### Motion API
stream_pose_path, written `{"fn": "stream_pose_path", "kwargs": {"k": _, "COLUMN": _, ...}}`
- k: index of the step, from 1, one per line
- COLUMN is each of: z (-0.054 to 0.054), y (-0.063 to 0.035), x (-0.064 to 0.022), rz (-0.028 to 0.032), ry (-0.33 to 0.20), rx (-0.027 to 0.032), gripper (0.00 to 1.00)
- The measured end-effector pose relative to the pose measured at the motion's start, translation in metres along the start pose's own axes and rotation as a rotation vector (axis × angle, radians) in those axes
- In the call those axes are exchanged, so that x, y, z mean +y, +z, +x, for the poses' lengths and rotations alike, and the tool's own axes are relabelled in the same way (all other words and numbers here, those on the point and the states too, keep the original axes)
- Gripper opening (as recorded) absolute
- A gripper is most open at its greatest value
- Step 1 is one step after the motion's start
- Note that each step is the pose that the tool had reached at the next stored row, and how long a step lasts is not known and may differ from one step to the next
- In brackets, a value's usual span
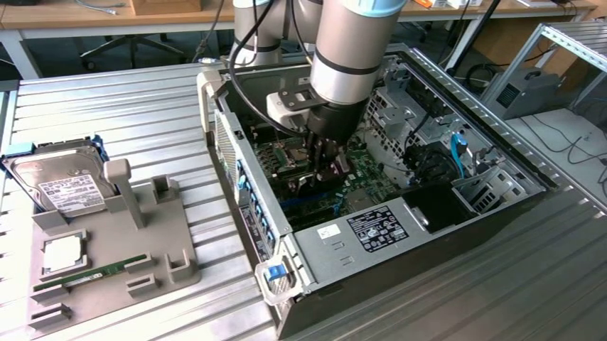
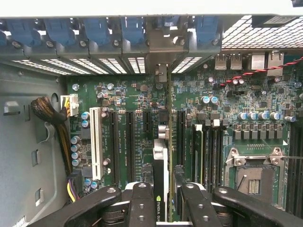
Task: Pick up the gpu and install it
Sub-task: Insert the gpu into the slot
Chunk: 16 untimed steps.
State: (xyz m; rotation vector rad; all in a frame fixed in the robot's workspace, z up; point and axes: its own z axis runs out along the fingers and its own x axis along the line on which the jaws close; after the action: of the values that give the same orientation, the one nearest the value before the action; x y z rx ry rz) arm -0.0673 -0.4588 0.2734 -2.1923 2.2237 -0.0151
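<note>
One arm reaches down into one open computer case [image 1: 427, 284] at the centre of the exterior view, its single gripper [image 1: 328, 158] low among the boards. In the wrist view the gripper's two fingers [image 2: 142, 201] pinch one gpu [image 2: 160, 163] between them. The card is seen edge-on and stands upright over the motherboard [image 2: 128, 94], parallel to the long black slots on either side. Whether its lower edge has met a slot cannot be told. One white slot [image 2: 96, 142] lies well to one side of it and one bare processor socket [image 2: 253, 177] to the other. On the ribbed metal table [image 1: 124, 114] at the exterior view's left sits one grey holder tray [image 1: 166, 241], carrying one hard drive [image 1: 57, 181], one square chip [image 1: 62, 254] and one green memory stick [image 1: 95, 273].
</note>
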Motion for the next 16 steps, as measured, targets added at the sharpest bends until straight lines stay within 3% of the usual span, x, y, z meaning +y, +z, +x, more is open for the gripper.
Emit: {"fn": "stream_pose_path", "kwargs": {"k": 16, "z": 0.0010, "y": 0.0011, "x": 0.0000, "rz": 0.0000, "ry": 0.000, "rx": 0.0000, "gripper": 0.27}}
